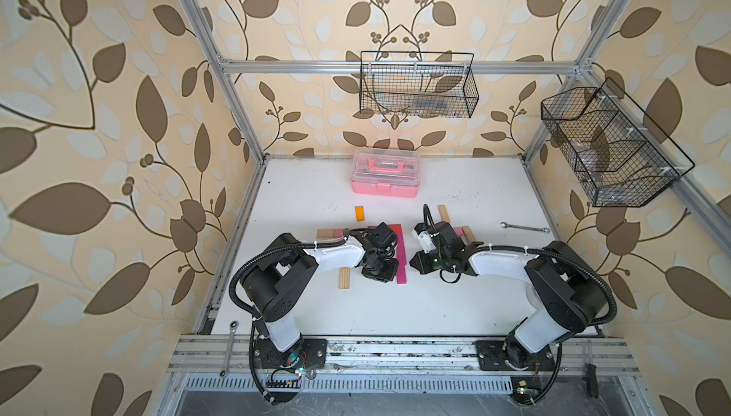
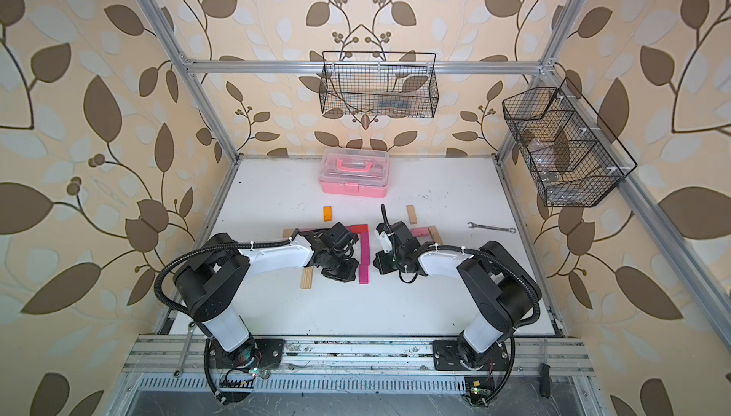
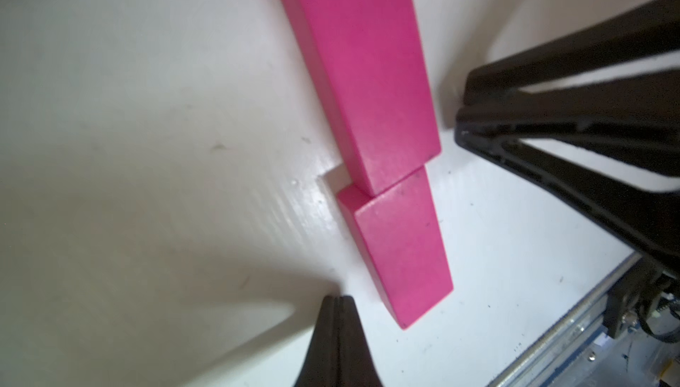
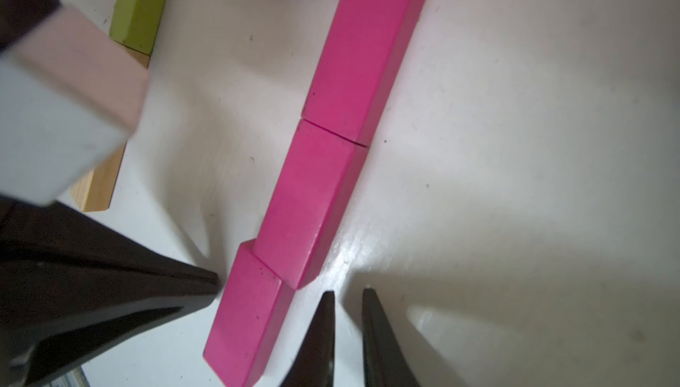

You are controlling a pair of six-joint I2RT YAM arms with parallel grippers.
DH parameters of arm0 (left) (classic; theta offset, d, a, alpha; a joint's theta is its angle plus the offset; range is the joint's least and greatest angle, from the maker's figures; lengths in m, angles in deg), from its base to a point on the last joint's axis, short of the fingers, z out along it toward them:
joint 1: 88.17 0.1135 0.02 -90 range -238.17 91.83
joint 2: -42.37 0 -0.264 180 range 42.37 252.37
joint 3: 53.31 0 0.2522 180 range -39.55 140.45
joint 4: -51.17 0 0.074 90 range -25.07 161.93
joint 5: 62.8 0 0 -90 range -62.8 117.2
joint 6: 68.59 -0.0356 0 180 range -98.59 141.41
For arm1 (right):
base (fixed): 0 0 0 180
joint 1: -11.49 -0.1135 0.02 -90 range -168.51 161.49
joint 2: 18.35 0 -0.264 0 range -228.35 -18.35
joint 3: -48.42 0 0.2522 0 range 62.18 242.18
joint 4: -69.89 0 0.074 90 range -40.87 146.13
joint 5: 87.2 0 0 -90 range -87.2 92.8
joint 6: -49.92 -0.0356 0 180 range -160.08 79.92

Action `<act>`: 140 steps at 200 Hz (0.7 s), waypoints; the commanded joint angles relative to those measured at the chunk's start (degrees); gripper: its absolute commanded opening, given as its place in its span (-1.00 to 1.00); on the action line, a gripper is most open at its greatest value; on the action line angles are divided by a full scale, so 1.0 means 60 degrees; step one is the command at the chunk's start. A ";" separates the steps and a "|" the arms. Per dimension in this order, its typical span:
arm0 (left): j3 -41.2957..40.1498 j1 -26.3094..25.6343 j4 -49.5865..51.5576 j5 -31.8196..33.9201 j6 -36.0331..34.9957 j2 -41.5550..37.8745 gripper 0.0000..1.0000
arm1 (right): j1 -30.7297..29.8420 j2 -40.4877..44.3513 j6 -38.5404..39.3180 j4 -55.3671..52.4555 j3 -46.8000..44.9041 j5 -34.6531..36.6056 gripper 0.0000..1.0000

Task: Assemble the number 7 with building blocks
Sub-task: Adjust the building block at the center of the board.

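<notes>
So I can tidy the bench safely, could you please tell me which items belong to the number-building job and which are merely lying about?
Job: magenta block column, red block, orange block, plain wood block, light pink block.
Lying about: pink case, wrench, back wire basket, side wire basket.

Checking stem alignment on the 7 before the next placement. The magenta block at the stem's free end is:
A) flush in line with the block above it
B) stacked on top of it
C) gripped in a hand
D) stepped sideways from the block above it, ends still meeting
D: in the right wrist view the end magenta block sits offset to one side of the magenta block above it, their ends touching.
</notes>
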 commanded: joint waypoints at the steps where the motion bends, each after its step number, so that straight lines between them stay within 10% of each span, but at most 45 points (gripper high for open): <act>1: -0.0138 -0.0011 0.0012 -0.0032 0.0053 -0.0074 -1.00 | -0.0178 0.0120 -0.0038 -0.0616 -0.0351 0.0253 -0.66; 140: 0.0194 -0.0011 -0.0486 0.0035 0.0083 0.0521 -1.00 | -0.0428 0.0183 -0.0193 -0.0396 -0.0662 0.0260 -0.66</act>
